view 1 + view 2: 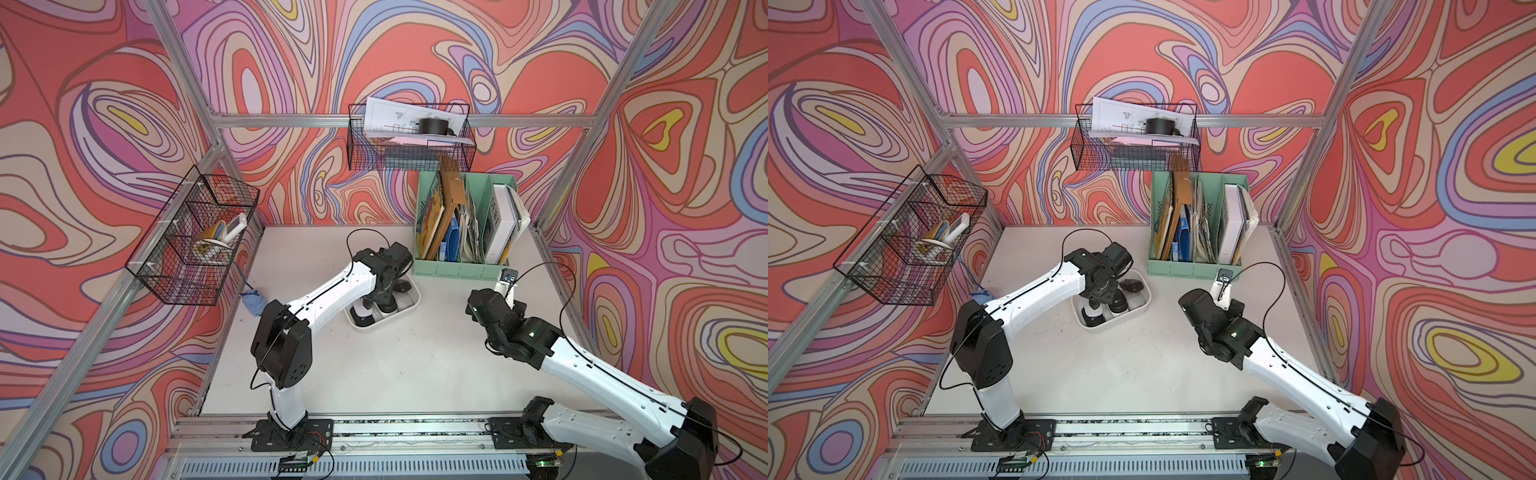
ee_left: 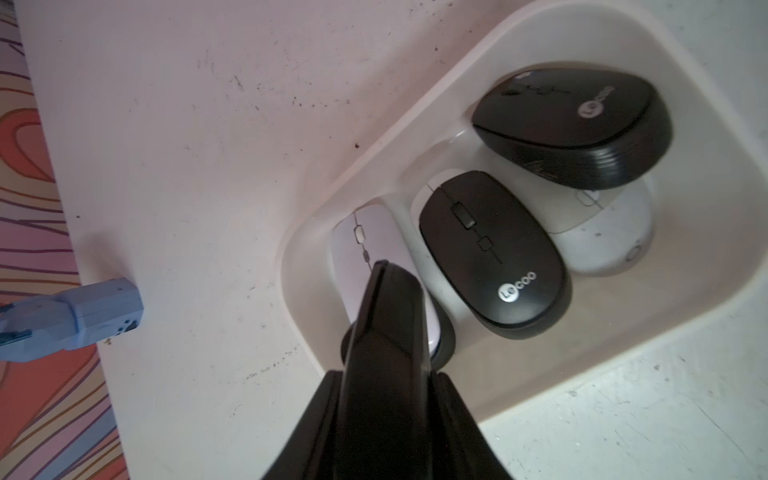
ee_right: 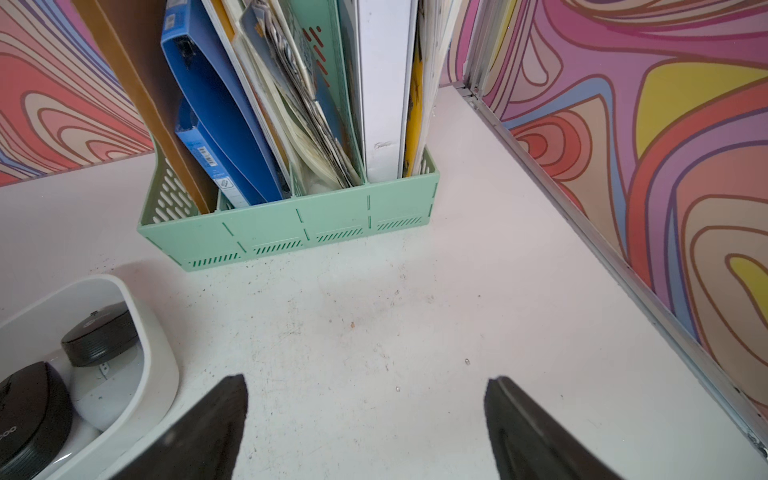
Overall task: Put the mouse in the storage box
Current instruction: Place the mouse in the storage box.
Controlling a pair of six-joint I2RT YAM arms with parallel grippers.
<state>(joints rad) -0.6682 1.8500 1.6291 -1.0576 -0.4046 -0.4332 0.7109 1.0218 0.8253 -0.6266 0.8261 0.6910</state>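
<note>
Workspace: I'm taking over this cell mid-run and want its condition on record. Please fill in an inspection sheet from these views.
Surface: white table, scuffed and speckled; no spills seen.
Job's things: storage box holds a black mouse, a second black mouse resting on a white mouse, and a pale mouse.
Clutter: mint-green file organizer full of folders; light-blue plastic piece at the table edge.
Grippers: left gripper jaws above the pale mouse, contact unclear; right gripper open over bare table.
Cables: black cables loop along both arms; none in the box.
Surroundings: side wire basket and back wire basket hang on the aluminium frame; swirl-patterned walls.
</note>
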